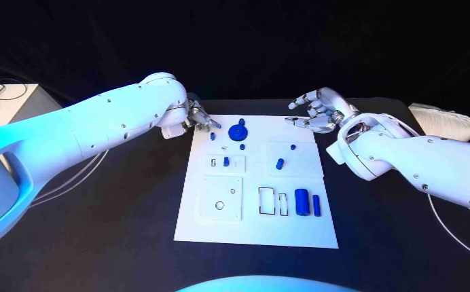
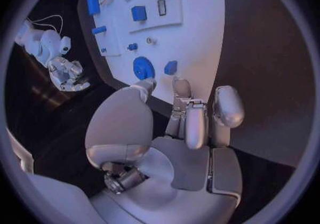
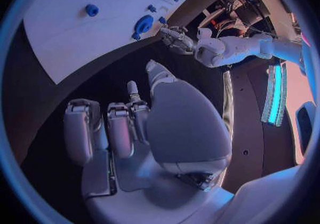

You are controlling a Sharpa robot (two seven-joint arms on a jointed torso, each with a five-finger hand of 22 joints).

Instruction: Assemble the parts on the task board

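- left hand (image 1: 199,118) poised at the task board (image 1: 196,227)'s far left corner, about 11 o'clock of the board; fingers apart, curled slightly, nothing held; fingertips just beside the board's edge in the left wrist view.
- right hand (image 1: 315,112) raised over the far right corner, about 1 o'clock; fingers spread, nothing in the grasp.
- blue gear (image 1: 238,131) seated near the far edge, roughly 12 o'clock of the board, close to the left hand; small blue peg (image 1: 212,136) just beside it at 8 o'clock of the gear.
- further small blue piece (image 1: 280,164) in the right-hand panel near mid-board; blue cylinder (image 1: 301,202) and slimmer blue bar (image 1: 316,204) lying side by side at about 4 o'clock of the board, beside outlined empty slots.
- judged: parts look like rigid moulded plastic, light and smooth, likely slippery against metal fingers; no give, little risk of breakage, more risk of rolling or skating off.
- judged: gear best pinched across its rim or by its raised hub; cylinder taken across its middle, round sides opposed; pegs by a fingertip pinch from above.
- no brand, label or legible writing visible on board or parts; only outlined recesses.
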